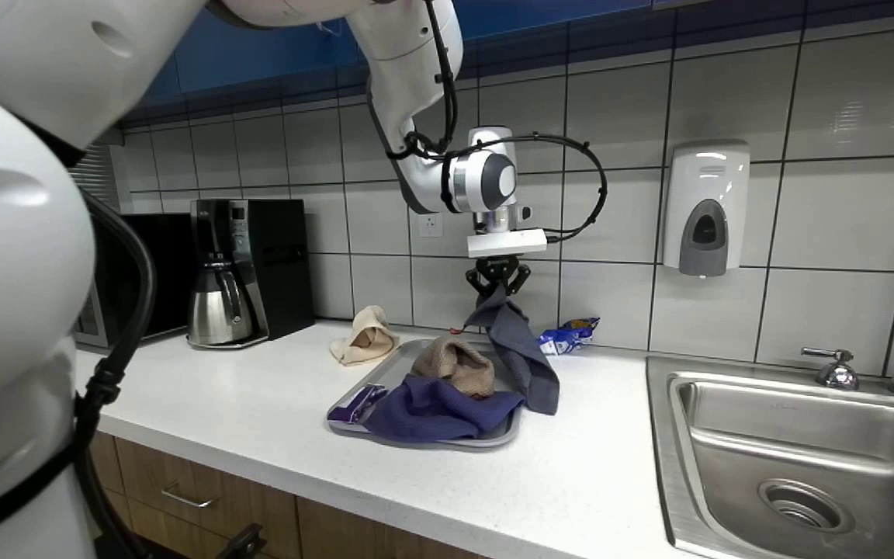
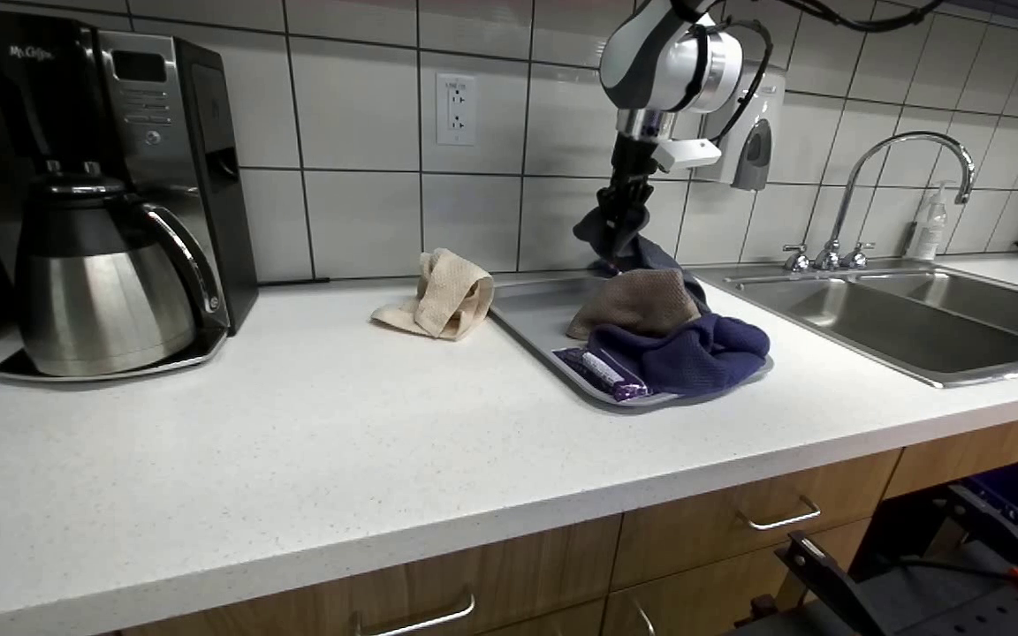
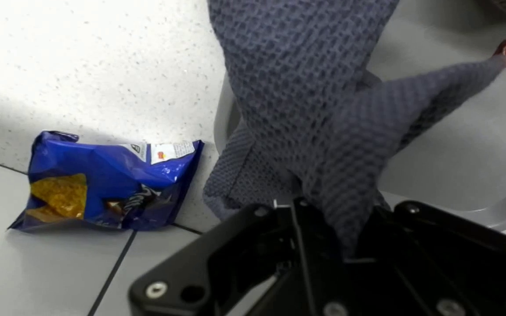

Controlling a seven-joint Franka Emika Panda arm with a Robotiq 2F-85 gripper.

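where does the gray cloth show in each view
An exterior view: gray cloth right of center, hanging from the claw.
An exterior view: gray cloth right of center, partly behind the brown cloth.
Wrist view: gray cloth top center, down to the claw.
Shared landmark: gray tray.

In an exterior view the cam's right beside the big rounded white arm base (image 1: 16, 310) at 9 o'clock, facing the glossy pale tiled wall (image 1: 610, 217). In an exterior view facing that wall, the black-and-steel coffee maker (image 2: 142, 132) looms close at 9. Both share the grey rectangular tray (image 2: 544, 309). Wrist view's super close, looking down past the black two-fingered gripper (image 3: 341, 232) at 6 o'clock.
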